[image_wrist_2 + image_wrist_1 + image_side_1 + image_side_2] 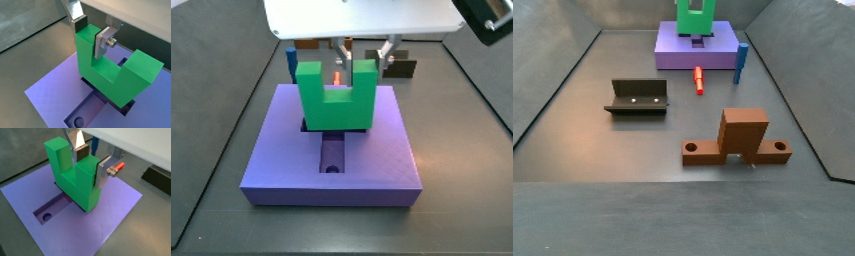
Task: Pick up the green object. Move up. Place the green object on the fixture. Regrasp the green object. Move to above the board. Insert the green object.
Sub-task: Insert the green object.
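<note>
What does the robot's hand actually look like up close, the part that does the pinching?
The gripper has two flat silver metal plates as fingers, each lined with a dark pad. A small bolt sticks out from the side of one plate. Above the fingers sits a broad white housing, boxy and plain. No cables or markings show in these views.

The claw (pixel 695 4) holds the green object (pixel 695 20) on the board (pixel 700 48).
</note>
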You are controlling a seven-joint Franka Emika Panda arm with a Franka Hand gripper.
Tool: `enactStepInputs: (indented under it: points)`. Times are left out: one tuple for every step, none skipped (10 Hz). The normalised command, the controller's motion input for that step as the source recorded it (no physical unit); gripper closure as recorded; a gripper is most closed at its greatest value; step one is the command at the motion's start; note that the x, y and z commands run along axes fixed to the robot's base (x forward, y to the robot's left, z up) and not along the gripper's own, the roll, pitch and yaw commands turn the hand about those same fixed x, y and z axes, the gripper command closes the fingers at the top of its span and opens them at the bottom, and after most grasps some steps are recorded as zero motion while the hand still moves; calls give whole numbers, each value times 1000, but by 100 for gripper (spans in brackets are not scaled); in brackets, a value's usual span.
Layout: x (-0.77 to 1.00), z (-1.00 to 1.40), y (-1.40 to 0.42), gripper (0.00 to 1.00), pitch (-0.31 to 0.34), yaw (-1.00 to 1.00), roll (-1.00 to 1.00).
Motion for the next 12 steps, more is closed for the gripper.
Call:
enactStepInputs:
  points:
    - [114,-249,0,100,0,-117,170]
    - [0,-249,49,100,-3,-29,161]
    - [-257,-203,203,100,-57,0,63]
    - [-451,-246,257,100,-124,0,0]
    - [-500,-169,209,100,-126,0,0]
    - [-383,-100,43,100,-86,0,44]
    - [-137,-111,-69,100,-20,40,73]
    - [-3,-120,-246,100,-9,131,144]
    - [0,-57,-437,100,-4,231,301]
    - [0,-209,-374,100,-3,180,354]
    - [14,-554,-114,100,-41,80,351]
    - [74,-760,0,100,-83,49,231]
